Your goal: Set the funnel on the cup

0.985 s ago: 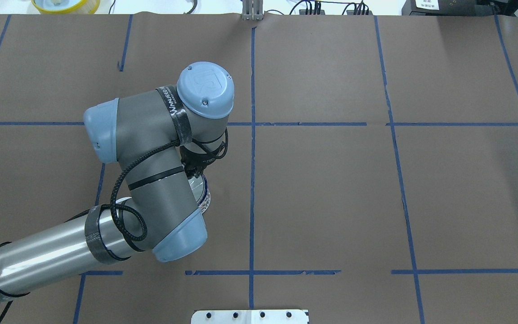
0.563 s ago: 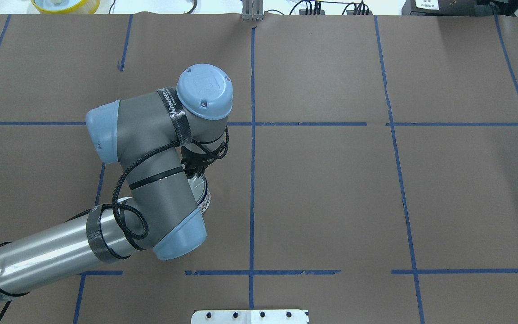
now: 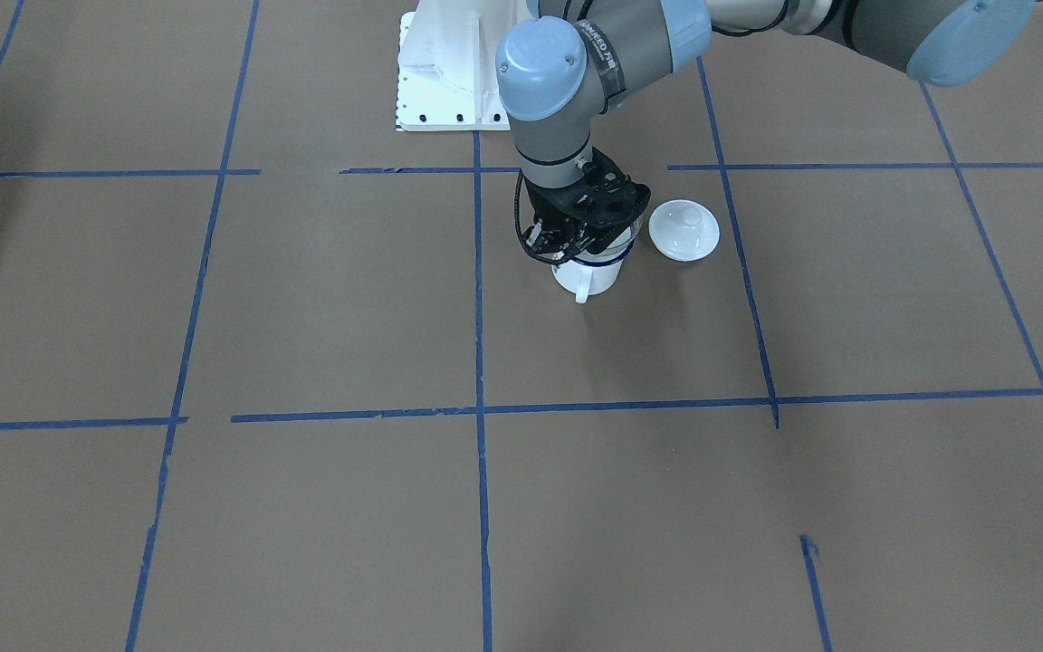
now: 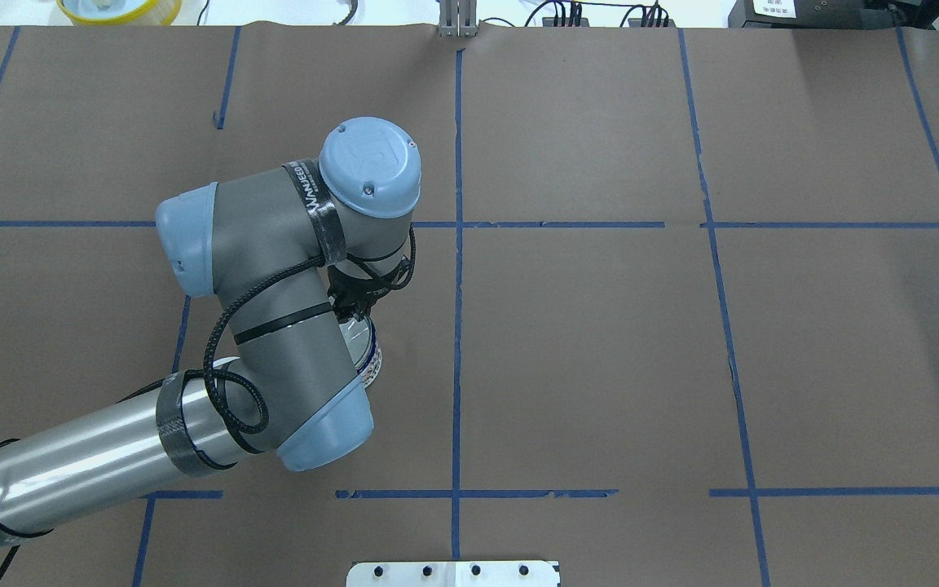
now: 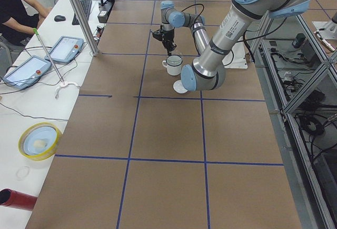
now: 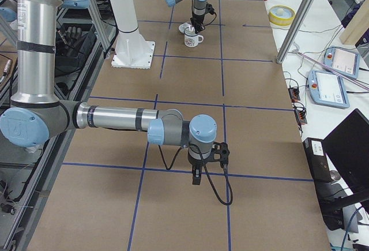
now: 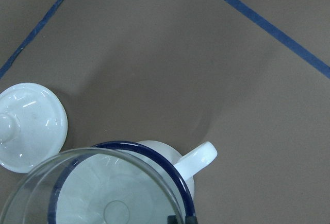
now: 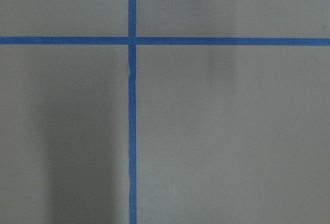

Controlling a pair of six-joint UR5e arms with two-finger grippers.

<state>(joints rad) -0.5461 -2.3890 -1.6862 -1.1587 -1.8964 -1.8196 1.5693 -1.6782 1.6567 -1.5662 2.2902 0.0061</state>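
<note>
The cup (image 3: pixel 589 273) is a white mug with a dark blue rim, standing upright with its handle (image 7: pixel 198 159) towards the front. My left gripper (image 3: pixel 578 237) hangs right over it, shut on the rim of the clear funnel (image 7: pixel 103 183). The funnel's wide mouth lies over the cup's opening, shifted slightly off its rim. Two fingertips show at the bottom edge of the left wrist view. In the overhead view the arm hides all but an edge of the cup (image 4: pixel 370 357). My right gripper (image 6: pixel 196 179) hangs far away over bare table; it is open.
A white round knobbed lid (image 3: pixel 684 230) lies flat on the table just beside the cup, and also shows in the left wrist view (image 7: pixel 28 126). The white robot base plate (image 3: pixel 449 81) stands behind them. Blue tape lines cross the brown table cover.
My left wrist has shifted very slightly over the cup. The cup and the lid have not moved.
</note>
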